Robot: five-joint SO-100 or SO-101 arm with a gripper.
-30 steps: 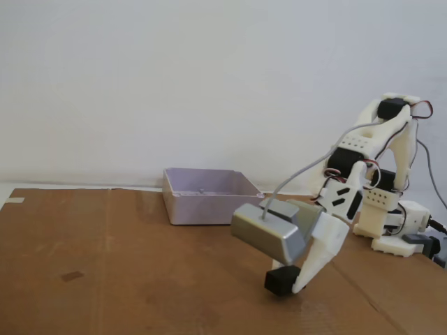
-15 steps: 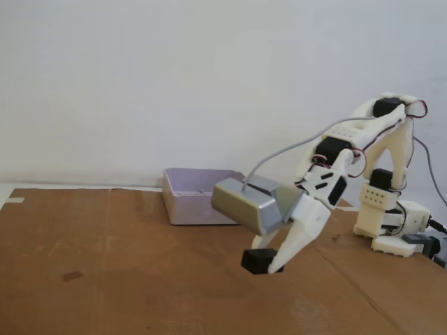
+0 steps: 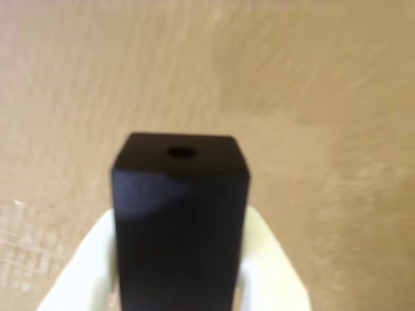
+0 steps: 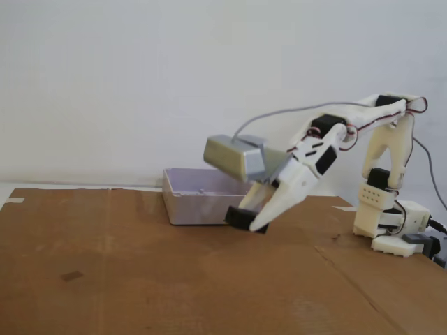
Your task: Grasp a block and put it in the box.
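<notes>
Pinching the black block between its white fingers, the hand is held above the cardboard-covered worktop, just in front of the lavender-grey box. The block is seen lifted clear of the cardboard.

Looks like improvised hobby or home robotics setup, not equipped lab; exact room type unclear. Work surface is flattened brown cardboard sheet with visible creases, scuffs and seam on right. Backdrop is plain bare white wall, pale ledge at its foot. Small white 3D-printed arm with exposed red and black wires and loose grey cable; base sits at cardboard's right edge
</notes>
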